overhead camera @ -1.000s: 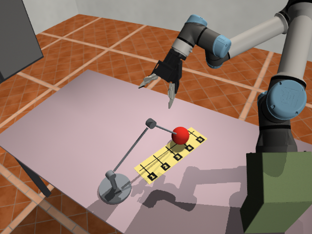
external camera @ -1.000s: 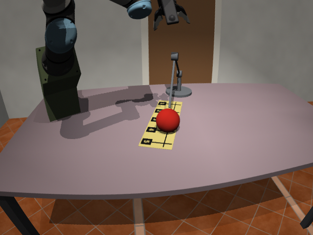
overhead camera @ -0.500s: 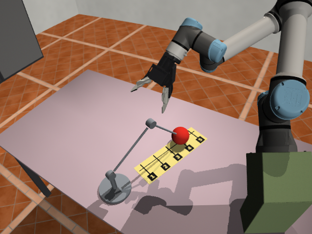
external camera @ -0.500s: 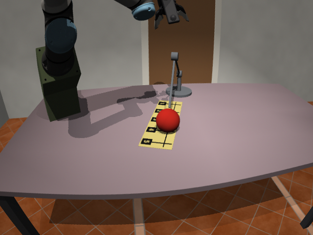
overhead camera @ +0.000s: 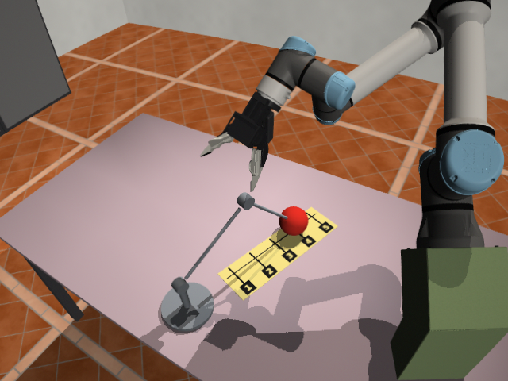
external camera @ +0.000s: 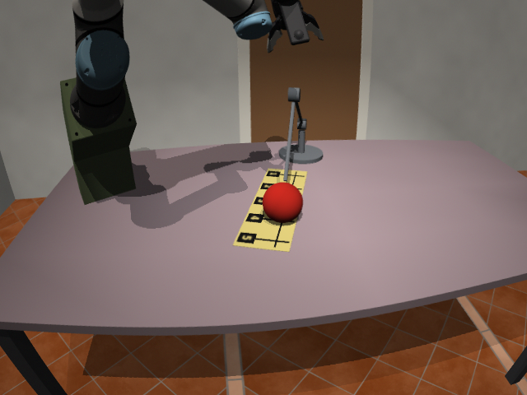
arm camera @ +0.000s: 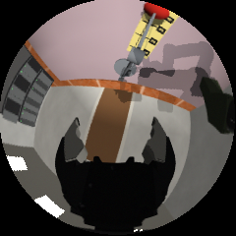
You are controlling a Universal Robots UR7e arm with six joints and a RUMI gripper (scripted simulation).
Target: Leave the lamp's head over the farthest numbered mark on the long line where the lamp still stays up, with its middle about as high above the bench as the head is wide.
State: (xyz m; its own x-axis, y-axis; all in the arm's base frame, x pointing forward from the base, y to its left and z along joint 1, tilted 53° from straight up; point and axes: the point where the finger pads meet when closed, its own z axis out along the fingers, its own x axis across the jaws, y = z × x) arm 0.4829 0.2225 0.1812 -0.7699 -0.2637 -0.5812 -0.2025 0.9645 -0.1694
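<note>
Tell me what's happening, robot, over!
Gripper open, empty, above the lamp's elbow. Red head low over the strip, near mark 4. Nothing in the way.
</note>
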